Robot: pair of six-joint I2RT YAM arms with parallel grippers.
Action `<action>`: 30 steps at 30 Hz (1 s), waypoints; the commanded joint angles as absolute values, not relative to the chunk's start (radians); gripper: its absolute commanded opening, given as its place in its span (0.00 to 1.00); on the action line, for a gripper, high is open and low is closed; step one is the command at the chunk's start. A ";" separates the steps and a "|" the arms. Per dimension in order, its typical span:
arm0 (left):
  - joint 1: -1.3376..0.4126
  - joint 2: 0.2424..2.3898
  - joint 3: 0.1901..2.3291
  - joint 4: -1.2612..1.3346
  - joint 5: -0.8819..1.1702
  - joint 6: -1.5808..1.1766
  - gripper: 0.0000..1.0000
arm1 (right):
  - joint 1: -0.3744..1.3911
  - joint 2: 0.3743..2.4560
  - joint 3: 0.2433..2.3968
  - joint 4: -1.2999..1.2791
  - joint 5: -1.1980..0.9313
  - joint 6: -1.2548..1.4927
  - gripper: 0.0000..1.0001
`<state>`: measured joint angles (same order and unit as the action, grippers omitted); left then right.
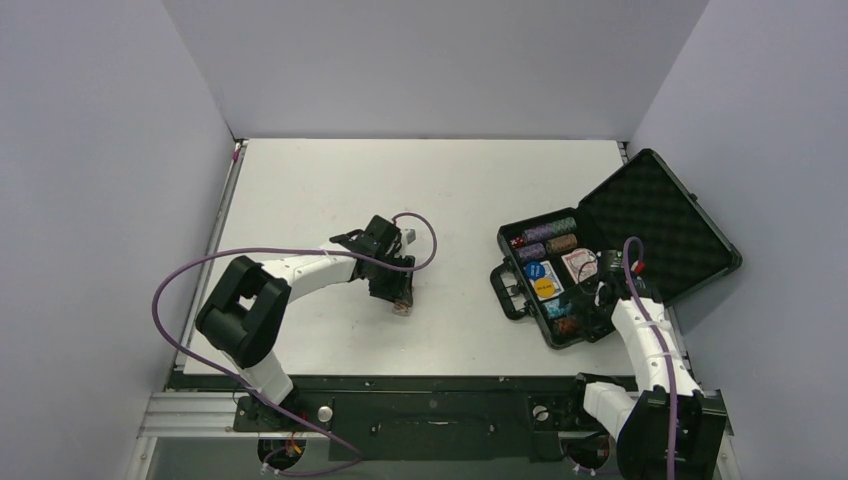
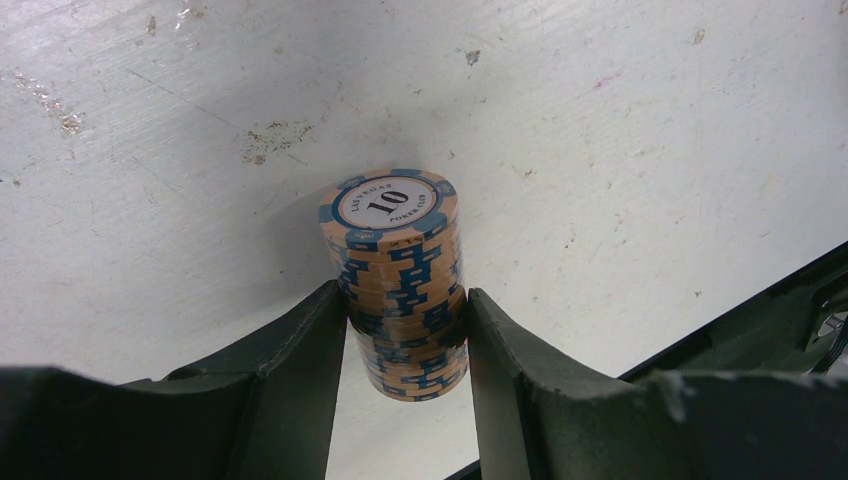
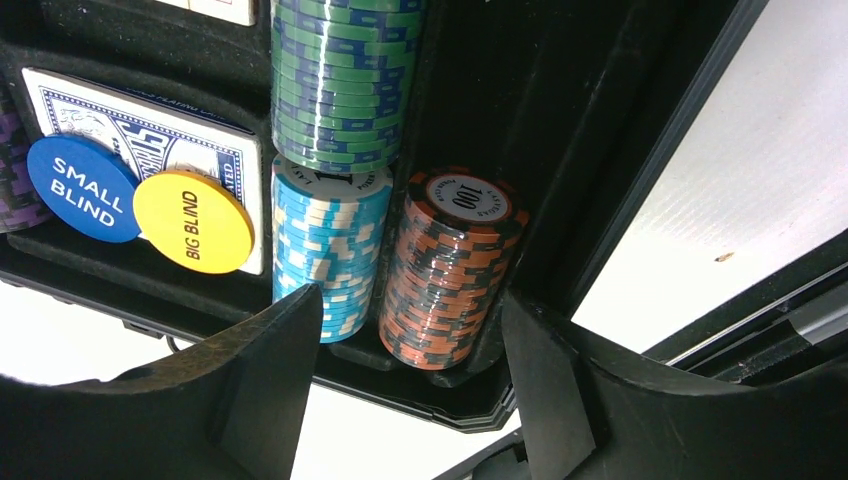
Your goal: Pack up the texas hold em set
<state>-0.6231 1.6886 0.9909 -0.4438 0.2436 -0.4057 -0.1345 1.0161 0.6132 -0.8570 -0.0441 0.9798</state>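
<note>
Gripping the 10 chip stack (image 2: pixel 395 250) over the table (image 1: pixel 300 180), well apart from the case (image 1: pixel 655 215).
My left gripper (image 2: pixel 405 300) clamps its middle; loose, slick discs may shear. My right gripper (image 3: pixel 410 300) gapes over the case.

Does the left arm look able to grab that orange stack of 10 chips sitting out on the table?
Probably yes. The left gripper has its fingers pressed against both sides of the orange chip stack, which stands alone on the table with nothing crowding it.
</note>
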 commanded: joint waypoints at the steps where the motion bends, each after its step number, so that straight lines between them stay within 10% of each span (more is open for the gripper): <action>1: -0.633 1.683 1.018 -0.409 0.252 -0.396 0.11 | -0.147 1.013 0.618 -0.921 -0.010 0.941 0.63; 14: -0.641 1.703 1.052 -0.417 0.255 -0.394 0.11 | -0.148 0.964 0.709 -1.024 0.179 0.801 0.51; 30: -0.657 1.724 1.096 -0.441 0.259 -0.384 0.11 | -0.204 1.072 0.782 -0.930 0.199 0.773 0.00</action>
<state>-0.6518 1.7332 1.0462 -0.4507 0.2432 -0.4030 -0.1898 1.0542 0.7261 -0.9726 0.1719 0.7937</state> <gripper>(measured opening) 0.413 0.035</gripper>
